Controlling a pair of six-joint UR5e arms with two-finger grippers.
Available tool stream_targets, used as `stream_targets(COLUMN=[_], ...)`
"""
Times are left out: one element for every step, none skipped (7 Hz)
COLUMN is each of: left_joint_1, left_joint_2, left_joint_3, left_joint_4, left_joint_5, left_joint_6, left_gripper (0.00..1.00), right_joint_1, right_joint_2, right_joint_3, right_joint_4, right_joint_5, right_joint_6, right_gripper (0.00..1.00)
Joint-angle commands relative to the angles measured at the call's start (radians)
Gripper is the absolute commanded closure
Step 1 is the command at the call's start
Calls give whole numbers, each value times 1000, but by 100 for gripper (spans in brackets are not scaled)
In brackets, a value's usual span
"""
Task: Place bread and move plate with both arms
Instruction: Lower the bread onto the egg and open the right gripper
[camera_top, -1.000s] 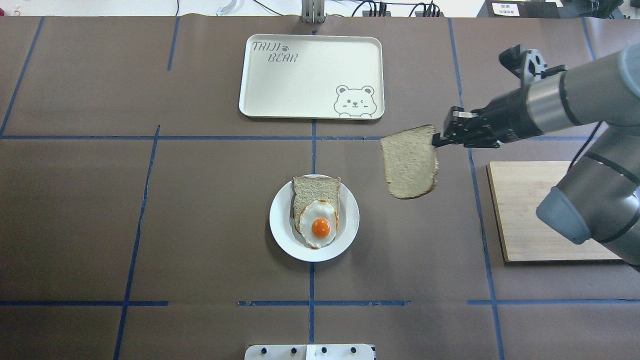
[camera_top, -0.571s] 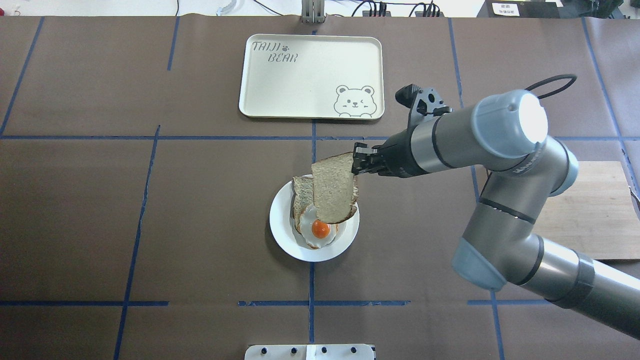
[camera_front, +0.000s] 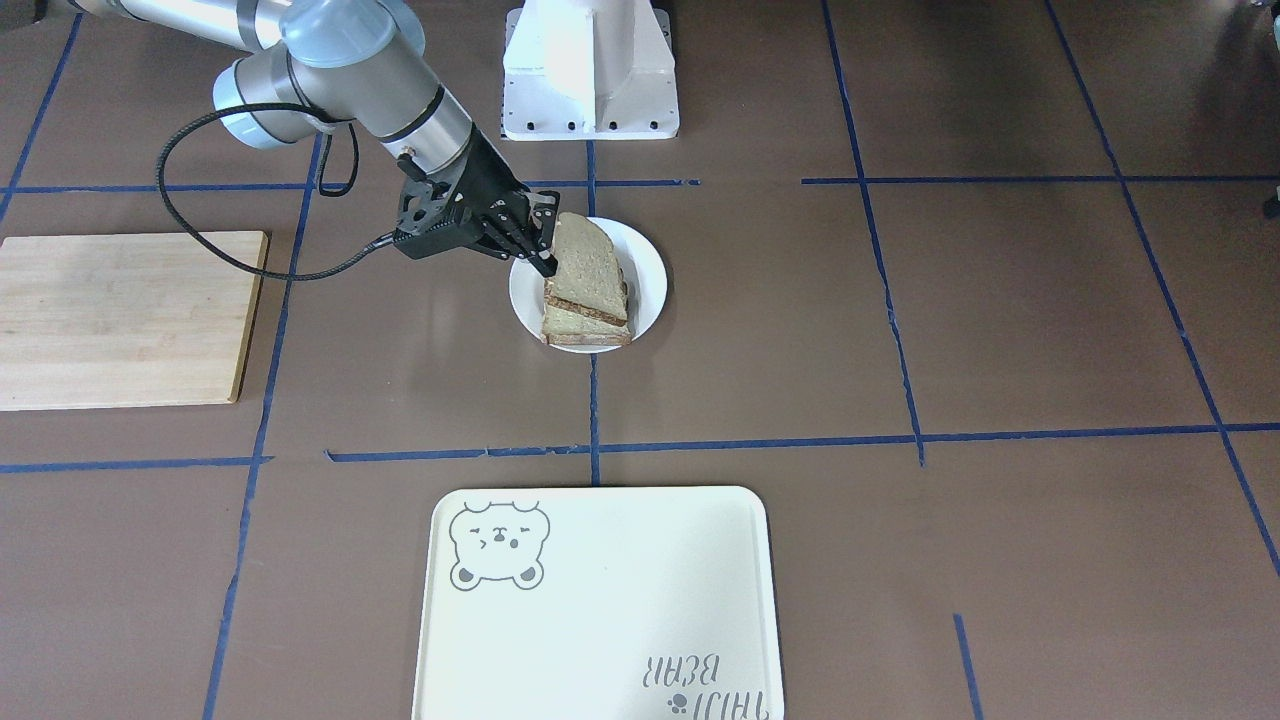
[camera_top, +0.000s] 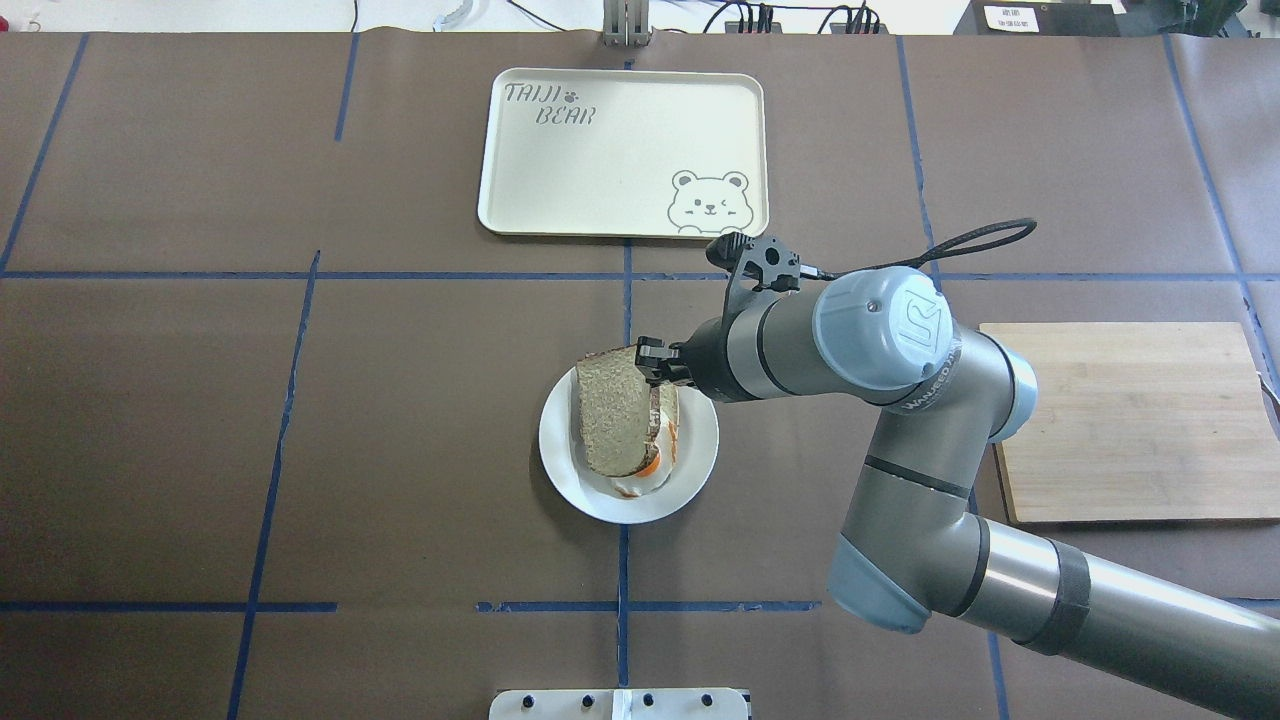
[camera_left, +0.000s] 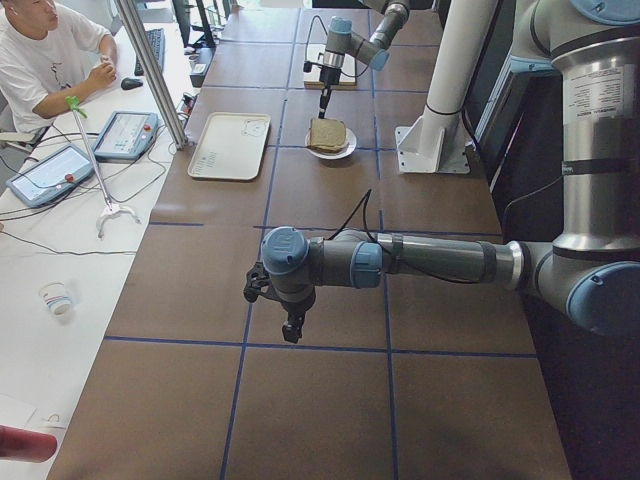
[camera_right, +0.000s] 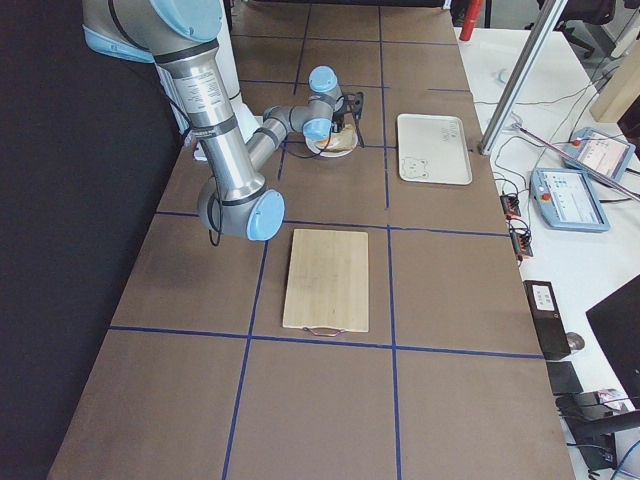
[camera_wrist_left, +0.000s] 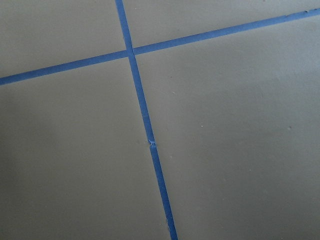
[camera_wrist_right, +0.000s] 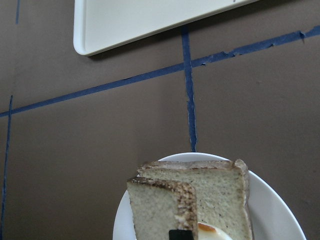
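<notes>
**A:** Which step is in hand here?

**B:** The placing of the slice, I judge. The right tool (camera_top: 650, 363) is clenched on the crust edge of the bread (camera_top: 610, 420). The slice slopes down and away from the tool's tips, over the plate (camera_top: 560, 480) just below them.

**A:** So the bread is down?

**B:** Only partly. Its end away from the tool seems to rest on the lower slice (camera_front: 585, 332) and the fried egg (camera_top: 651, 466), though I cannot be sure it touches. The pinched end is raised.

**A:** What does the next move call for?

**B:** Lower the held edge a little, let go, then draw the tool back the way it points, so the slice is not dragged off the stack. After that comes the plate move, which needs both arms.

**A:** And the other one?

**B:** The left tool (camera_left: 292, 328) hangs over bare surface (camera_top: 400, 400), well apart from the right tool. It shows only from the side, so I cannot tell whether it is released or clenched. It has to travel to the plate's rim opposite the right tool.
</notes>
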Motion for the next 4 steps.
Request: stream_targets(left_joint_1=[0,0,0,0], left_joint_2=[0,0,0,0], left_joint_3=[0,0,-5,-3], left_joint_4=[0,0,-2,-2], left_joint_5=[0,0,0,0], left_joint_6=[0,0,0,0], left_gripper=[0,0,0,0], right_joint_1=[-13,-13,-15,-16], right_joint_2=[-12,-30,-38,-43], right_joint_3=[-13,-13,-15,-15], right_joint_4=[2,2,2,1], right_joint_5=[-14,-15,-26,-33], right_joint_6=[-2,-2,-7,-10], right_gripper=[100,96,75,16])
